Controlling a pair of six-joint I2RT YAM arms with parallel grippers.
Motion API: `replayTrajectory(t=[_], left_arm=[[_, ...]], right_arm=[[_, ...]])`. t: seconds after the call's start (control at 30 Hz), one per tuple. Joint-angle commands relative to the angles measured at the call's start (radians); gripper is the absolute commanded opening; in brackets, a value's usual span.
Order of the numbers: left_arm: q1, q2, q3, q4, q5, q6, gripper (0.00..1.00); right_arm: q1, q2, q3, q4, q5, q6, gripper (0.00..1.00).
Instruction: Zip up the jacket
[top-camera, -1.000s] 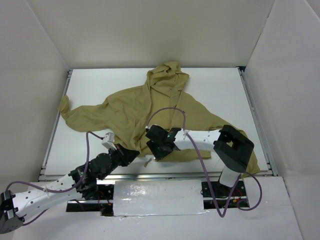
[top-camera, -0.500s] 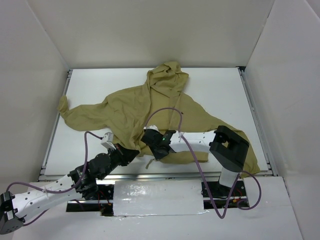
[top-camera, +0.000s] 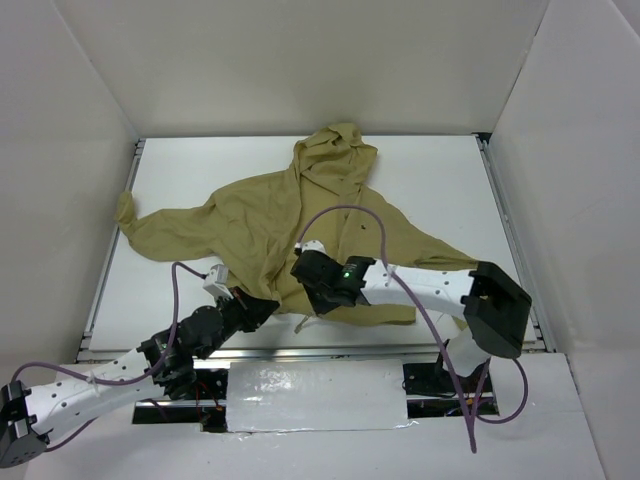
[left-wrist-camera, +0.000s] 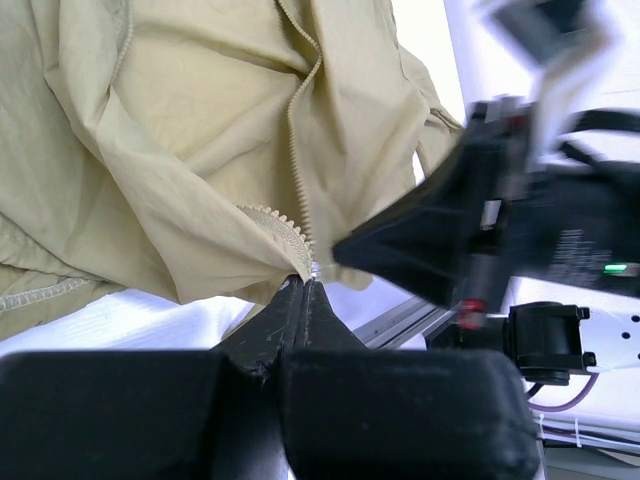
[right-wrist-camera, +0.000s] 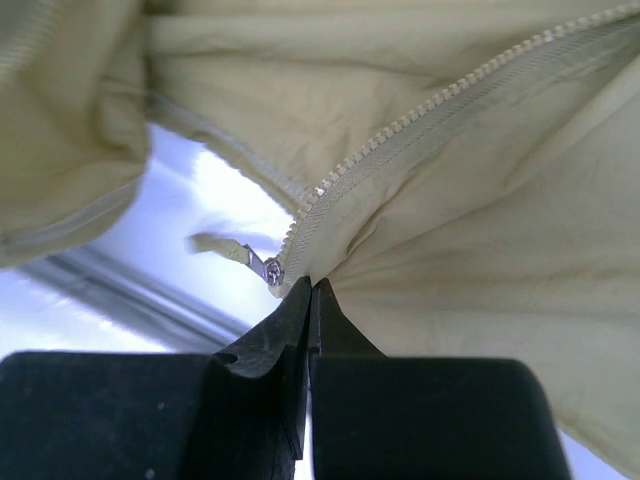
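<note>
The khaki jacket (top-camera: 250, 215) lies spread on the white table (top-camera: 440, 180), hood (top-camera: 335, 155) at the far side and front hem toward the arms. My left gripper (top-camera: 268, 303) is shut on the hem at the zipper's lower end (left-wrist-camera: 300, 245), and the zipper teeth (left-wrist-camera: 296, 150) run up from its tips. My right gripper (top-camera: 303, 279) sits just to its right, shut on the fabric edge beside the metal slider (right-wrist-camera: 270, 270). The slider's fabric pull tab (right-wrist-camera: 222, 246) hangs free to the left. A single row of teeth (right-wrist-camera: 450, 95) climbs to the upper right.
White walls stand close on the left, far and right sides. A metal rail (top-camera: 330, 350) runs along the table's near edge, right under the hem. The left sleeve (top-camera: 145, 235) reaches the left rail. Purple cables (top-camera: 345, 212) loop over the jacket.
My right gripper has gone from open to shut at the zipper's lower end, and its elbow has swung out to the right. The left gripper has stayed shut in place.
</note>
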Motion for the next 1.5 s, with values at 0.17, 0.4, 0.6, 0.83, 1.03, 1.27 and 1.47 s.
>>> replayTrajectory(t=[0.17, 0.4, 0.6, 0.83, 1.03, 1.27, 1.47], left_arm=[[0.005, 0.006, -0.016, 0.146, 0.021, 0.029, 0.0], [0.008, 0.069, -0.108, 0.535, 0.072, 0.119, 0.0], [0.013, 0.182, -0.116, 0.821, 0.192, 0.243, 0.0], [0.014, 0.278, -0.125, 1.013, 0.244, 0.234, 0.0], [0.014, 0.322, -0.16, 1.096, 0.238, 0.201, 0.0], [0.014, 0.311, -0.172, 1.105, 0.203, 0.165, 0.0], [0.014, 0.336, -0.172, 1.126, 0.196, 0.139, 0.0]], right_arm=[[-0.025, -0.165, -0.067, 0.11, -0.044, 0.007, 0.0], [-0.1, -0.393, -0.339, 0.494, -0.176, 0.084, 0.0], [-0.192, -0.596, -0.5, 0.695, -0.346, 0.104, 0.0], [-0.221, -0.688, -0.566, 0.807, -0.434, 0.134, 0.0], [-0.238, -0.728, -0.624, 0.913, -0.505, 0.142, 0.0], [-0.246, -0.789, -0.687, 1.011, -0.575, 0.118, 0.0], [-0.249, -0.834, -0.752, 1.142, -0.676, 0.079, 0.0]])
